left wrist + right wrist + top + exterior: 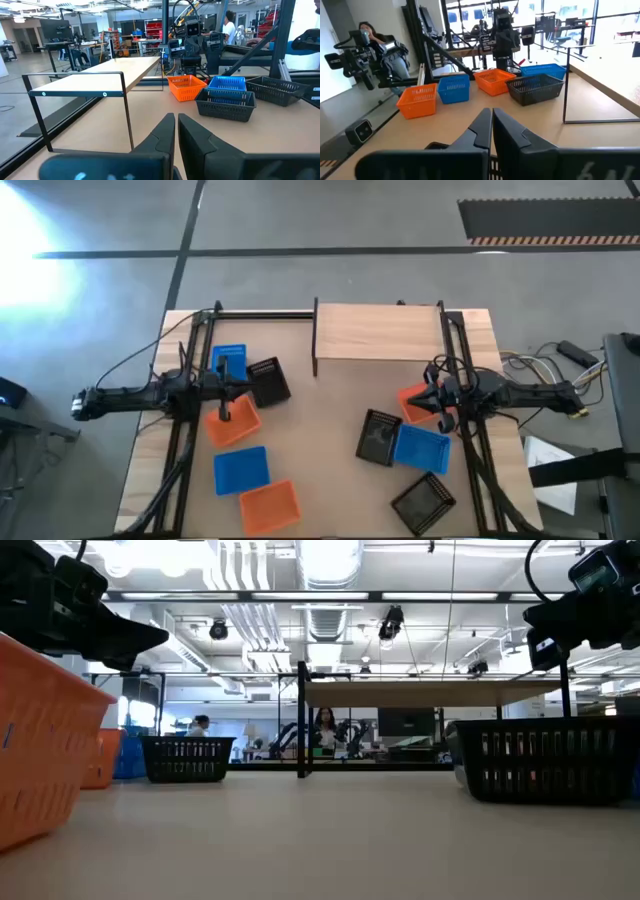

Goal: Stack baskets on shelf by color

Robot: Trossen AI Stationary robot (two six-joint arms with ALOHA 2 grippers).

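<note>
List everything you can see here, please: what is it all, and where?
Blue baskets: three, blue; two on the table's left half, one right.
Orange baskets: three, orange; two left, one right.
Black baskets: three, black; one left, two right.
Shelf: one, light wood, dark frame; table's far edge, nothing on it.
Table: one, light wood.
People: at least two, beyond the table.
Left gripper: dark, shut, above left baskets.
Right gripper: dark, shut, above right baskets.

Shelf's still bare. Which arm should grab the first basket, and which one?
Either could start; I'd lean right. The right gripper hovers, shut and empty, directly over an orange basket close to the shelf. The left gripper, also shut, sits among its own baskets, slightly farther from the shelf.
</note>
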